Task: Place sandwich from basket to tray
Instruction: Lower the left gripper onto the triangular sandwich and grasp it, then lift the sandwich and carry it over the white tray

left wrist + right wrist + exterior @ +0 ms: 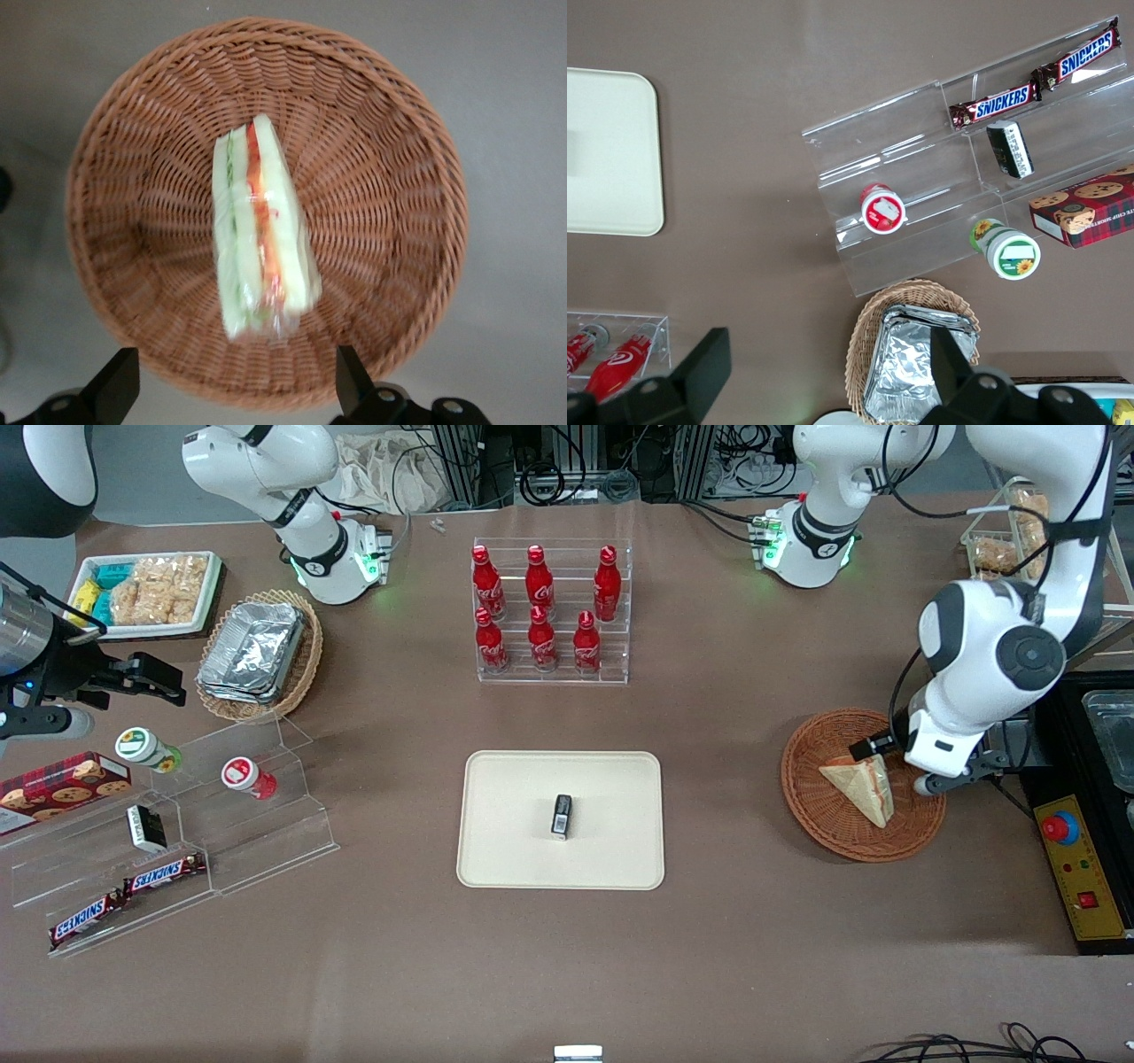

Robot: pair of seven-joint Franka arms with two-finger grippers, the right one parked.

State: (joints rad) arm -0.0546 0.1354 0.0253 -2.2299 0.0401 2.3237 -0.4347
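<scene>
Sandwich point(260, 232) lying in the middle of the reddish-brown wicker basket point(168, 115), filling edge up — red-orange and green stripes showing between pale bread. Basket near the working arm's end of the desk point(753, 957), apart from the cream tray point(505, 841), which carries a small dark box point(562, 816) at its centre. Gripper point(237, 382) above the basket, fingers point(119, 383) spread wide, wider than the sandwich — holding nothing.

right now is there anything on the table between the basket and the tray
No. In the front view only bare brown tabletop lies between the basket holding the sandwich and the tray. The gripper hangs open above the sandwich.
</scene>
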